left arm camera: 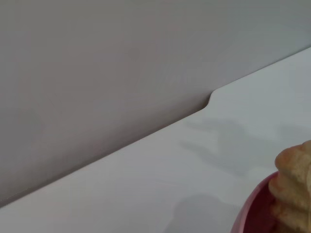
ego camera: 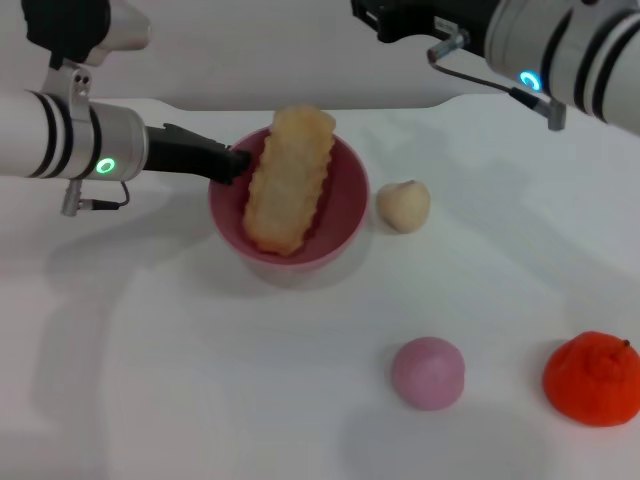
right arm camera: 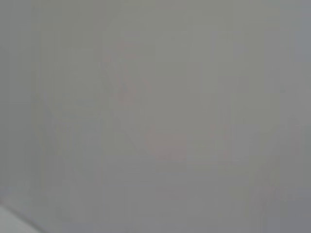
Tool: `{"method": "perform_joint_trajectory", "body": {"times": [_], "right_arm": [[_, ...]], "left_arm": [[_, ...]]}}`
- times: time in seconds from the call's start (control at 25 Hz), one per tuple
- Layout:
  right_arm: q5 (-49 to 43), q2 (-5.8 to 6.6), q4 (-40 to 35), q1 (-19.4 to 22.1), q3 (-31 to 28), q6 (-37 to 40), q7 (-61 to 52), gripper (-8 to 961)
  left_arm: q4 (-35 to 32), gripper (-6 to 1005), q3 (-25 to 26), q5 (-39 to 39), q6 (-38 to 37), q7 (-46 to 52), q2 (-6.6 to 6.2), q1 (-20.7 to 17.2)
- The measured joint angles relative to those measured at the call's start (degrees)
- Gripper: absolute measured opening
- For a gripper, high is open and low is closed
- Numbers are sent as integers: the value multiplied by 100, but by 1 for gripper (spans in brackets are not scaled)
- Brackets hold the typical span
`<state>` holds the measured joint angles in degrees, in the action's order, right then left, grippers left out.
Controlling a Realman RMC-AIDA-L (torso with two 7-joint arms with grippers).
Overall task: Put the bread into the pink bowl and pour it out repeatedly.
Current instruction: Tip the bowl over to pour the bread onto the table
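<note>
The pink bowl (ego camera: 342, 212) sits left of the table's middle in the head view. The bread (ego camera: 289, 180) lies in it pale side up, one end poking over the far rim. My left gripper (ego camera: 228, 163) reaches in from the left, its dark fingers shut on the bowl's left rim. The left wrist view catches only a sliver of the bowl's rim (left arm camera: 250, 213) and an end of the bread (left arm camera: 295, 180). My right gripper (ego camera: 378, 18) is moving high at the back right, away from the bowl. The right wrist view shows only blank grey.
A small cream bun (ego camera: 403, 205) lies just right of the bowl. A pink ball (ego camera: 428, 372) sits nearer the front, and an orange toy fruit (ego camera: 593, 378) lies at the front right. The white table (ego camera: 180, 380) ends at a grey wall behind.
</note>
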<state>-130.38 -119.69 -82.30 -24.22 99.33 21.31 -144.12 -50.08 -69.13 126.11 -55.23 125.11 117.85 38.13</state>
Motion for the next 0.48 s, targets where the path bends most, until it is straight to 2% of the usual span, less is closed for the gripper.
{"method": "perform_joint_trajectory", "body": {"times": [0.2,0.48], "right_arm": [[569,5,287,332,291,-1329,142,419],[478,23,898,502,825,-3487,-376,419]], "left_arm": [[4,51,-168,-17,174,-2,26,61],[13,51,-364,-162,369,30,44,80]]}}
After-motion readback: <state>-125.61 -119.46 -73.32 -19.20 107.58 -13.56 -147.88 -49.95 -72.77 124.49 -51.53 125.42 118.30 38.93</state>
